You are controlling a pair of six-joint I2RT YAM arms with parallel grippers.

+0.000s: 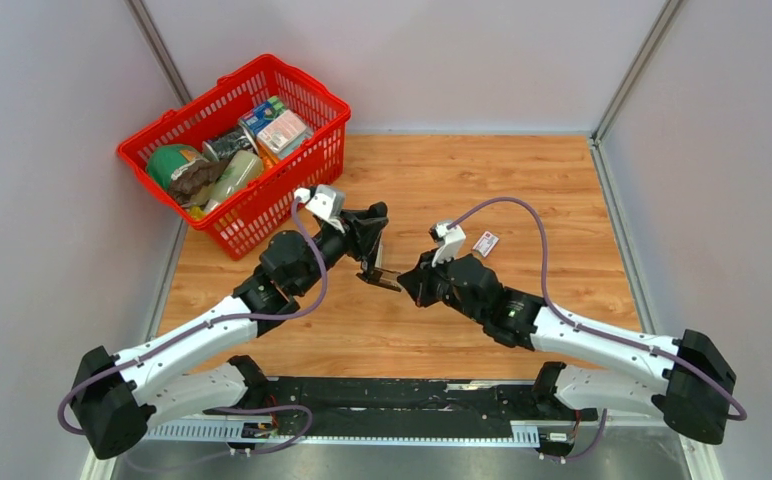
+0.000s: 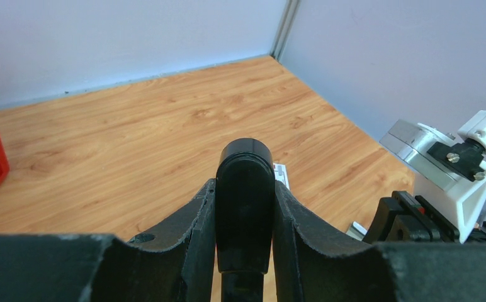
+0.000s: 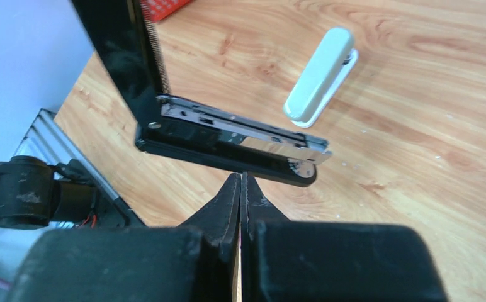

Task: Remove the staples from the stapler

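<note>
Left gripper (image 1: 370, 262) clamped on the stapler's (image 3: 228, 141) rounded end, holding it off the table (image 1: 562, 180) | stapler hinged open, silvery channel showing | staples: cannot tell | right gripper (image 3: 240, 189) fingers pressed together, tips just under the stapler's base | beige bar (image 3: 321, 75) beyond the stapler, apart | red basket (image 1: 262, 200) far-left of it; open wood stretches right to the wall edge

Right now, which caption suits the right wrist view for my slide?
Opened stapler, its metal channel exposed, just beyond the shut right gripper.
</note>
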